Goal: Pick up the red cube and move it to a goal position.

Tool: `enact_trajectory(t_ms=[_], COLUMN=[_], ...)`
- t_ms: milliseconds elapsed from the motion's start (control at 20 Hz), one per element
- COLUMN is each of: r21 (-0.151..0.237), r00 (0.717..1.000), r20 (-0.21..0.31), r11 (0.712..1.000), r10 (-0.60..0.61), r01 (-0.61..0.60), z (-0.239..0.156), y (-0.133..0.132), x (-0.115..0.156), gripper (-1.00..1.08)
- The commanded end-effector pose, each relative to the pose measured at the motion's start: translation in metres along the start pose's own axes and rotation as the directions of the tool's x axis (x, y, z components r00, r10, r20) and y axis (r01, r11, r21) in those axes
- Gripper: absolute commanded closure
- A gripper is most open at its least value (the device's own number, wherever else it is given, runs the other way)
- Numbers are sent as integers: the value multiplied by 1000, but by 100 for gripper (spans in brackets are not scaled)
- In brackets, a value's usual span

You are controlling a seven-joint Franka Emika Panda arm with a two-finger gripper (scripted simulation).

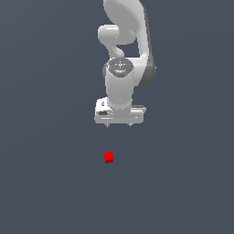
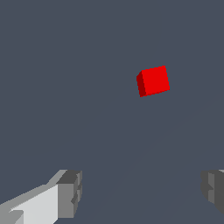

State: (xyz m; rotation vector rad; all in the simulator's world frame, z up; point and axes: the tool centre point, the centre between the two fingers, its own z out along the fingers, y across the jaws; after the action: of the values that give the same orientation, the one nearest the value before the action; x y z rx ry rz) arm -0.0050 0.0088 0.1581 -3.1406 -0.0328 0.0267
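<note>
The red cube (image 1: 109,157) is a tiny bright red block lying on the dark grey floor, alone and untouched. My white gripper (image 1: 119,125) hangs above it and a little toward the exterior view's right, pointing down. Its two short fingertips (image 1: 108,124) stand wide apart, open and empty. In the wrist view the cube (image 2: 153,81) lies ahead of the open gripper (image 2: 142,194), apart from both grey pads (image 2: 70,194), with clear floor between them.
The white arm (image 1: 123,45) rises behind the gripper toward the top of the exterior view. The plain dark grey floor (image 1: 45,183) fills everything else. No goal marker shows.
</note>
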Motion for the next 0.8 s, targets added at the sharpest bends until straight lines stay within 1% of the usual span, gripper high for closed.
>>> enact_trajectory(t_ms=[0,350,750], r21=[0,0,-1], r00=[1000,1000,998], r20=[0,-1,-5], r11=[1000,1000,998], r10=[0,-15,-66], r01=[0,15,66], z=[0,10,45], y=[0,5,19], x=[0,6,29], gripper=[-92,-92,-92])
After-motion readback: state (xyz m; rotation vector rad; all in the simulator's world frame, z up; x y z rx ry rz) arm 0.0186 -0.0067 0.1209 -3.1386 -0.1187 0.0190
